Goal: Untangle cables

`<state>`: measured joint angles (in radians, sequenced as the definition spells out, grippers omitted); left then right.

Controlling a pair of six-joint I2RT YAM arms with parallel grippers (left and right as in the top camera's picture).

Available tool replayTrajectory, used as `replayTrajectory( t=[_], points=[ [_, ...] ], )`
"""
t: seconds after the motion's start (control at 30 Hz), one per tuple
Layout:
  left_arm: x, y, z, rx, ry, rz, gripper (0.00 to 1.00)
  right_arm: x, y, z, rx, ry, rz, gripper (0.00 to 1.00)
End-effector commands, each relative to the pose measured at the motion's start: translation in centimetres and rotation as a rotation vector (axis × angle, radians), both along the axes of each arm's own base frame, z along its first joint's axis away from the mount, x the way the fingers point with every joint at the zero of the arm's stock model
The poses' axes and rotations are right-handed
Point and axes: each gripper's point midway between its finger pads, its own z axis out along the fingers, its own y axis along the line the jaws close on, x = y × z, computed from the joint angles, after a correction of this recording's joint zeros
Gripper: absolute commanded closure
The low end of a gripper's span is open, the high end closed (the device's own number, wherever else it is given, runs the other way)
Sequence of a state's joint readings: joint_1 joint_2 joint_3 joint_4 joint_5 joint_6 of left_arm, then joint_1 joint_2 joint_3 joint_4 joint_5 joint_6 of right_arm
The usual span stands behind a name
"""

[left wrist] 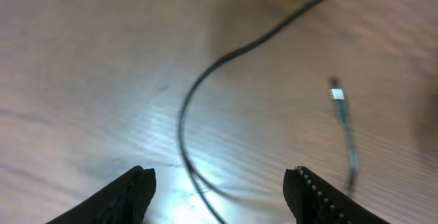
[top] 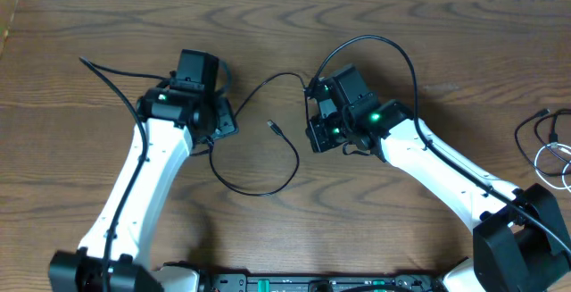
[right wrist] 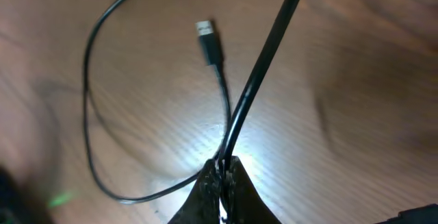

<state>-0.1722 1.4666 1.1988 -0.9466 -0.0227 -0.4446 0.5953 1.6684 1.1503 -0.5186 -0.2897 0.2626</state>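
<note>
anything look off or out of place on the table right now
Nothing damaged or spilled. One oddity: a few cables lie bunched at the far right, away from the black cable that the right tool pinches.

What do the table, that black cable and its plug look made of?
The table looks wood or wood-look laminate: brown grain, glare sheen. The black cable: probably rubbery plastic, smooth, bends freely. Its plug: dark body, silvery tip, likely metal.

White-shelled with black joints, the left arm [top: 134, 185] and right arm [top: 446, 162] stand on black bases at the table's [top: 89, 24] near edge. Green lights glow on both black wrists.
</note>
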Motion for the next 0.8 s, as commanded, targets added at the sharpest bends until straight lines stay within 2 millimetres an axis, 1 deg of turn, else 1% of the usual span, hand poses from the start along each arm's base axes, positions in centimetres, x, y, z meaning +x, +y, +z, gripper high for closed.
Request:
replayTrajectory(
  t=[0.0, 0.03, 0.07, 0.13, 0.17, 0.23, 0.3, 0.43, 0.57, 0.67, 0.7, 0.77],
  points=[
    [-0.3, 2.3, -2.0, 0.044, 0.08, 0.077, 0.35, 0.9, -0.5, 0.7, -0.029, -0.046, -0.042, 0.99],
    [-0.4, 2.8, -2.4, 0.055, 0.095, 0.098, 0.35, 0.9, -0.5, 0.7, -0.03, -0.045, -0.042, 0.99],
    [-0.4, 3.3, -2.8, 0.067, 0.11, 0.117, 0.41, 0.9, -0.5, 0.7, -0.03, -0.045, -0.042, 0.99],
    [-0.6, 4.3, -3.8, 0.089, 0.15, 0.139, 0.61, 0.9, -0.5, 0.7, -0.03, -0.045, -0.042, 0.99],
    [-0.6, 4.5, -4.1, 0.091, 0.164, 0.145, 0.64, 0.9, -0.5, 0.7, -0.03, -0.045, -0.042, 0.99],
    [-0.9, 4.8, -5.0, 0.095, 0.2, 0.155, 0.69, 0.9, -0.5, 0.7, -0.03, -0.045, -0.042, 0.99],
    [-1.2, 5.5, -5.9, 0.12, 0.24, 0.165, 0.71, 0.9, -0.6, 0.7, -0.031, -0.045, -0.043, 0.99],
    [-1.7, 6.6, -7.6, 0.193, 0.312, 0.17, 0.71, 0.9, -0.6, 0.7, -0.032, -0.043, -0.043, 0.99],
    [-2.2, 6.9, -9.1, 0.213, 0.374, 0.165, 0.72, 0.9, -0.6, 0.6, -0.033, -0.041, -0.043, 0.99],
    [-2.4, 6.9, -10.1, 0.217, 0.407, 0.162, 0.81, 0.8, -0.6, 0.6, -0.033, -0.041, -0.043, 0.99],
    [-2.4, 6.9, -10.4, 0.219, 0.416, 0.161, 0.9, 0.9, -0.6, 0.6, -0.033, -0.041, -0.043, 0.99],
    [-2.6, 6.9, -11.0, 0.222, 0.435, 0.159, 0.92, 0.9, -0.6, 0.6, -0.033, -0.041, -0.044, 0.99]
  ],
)
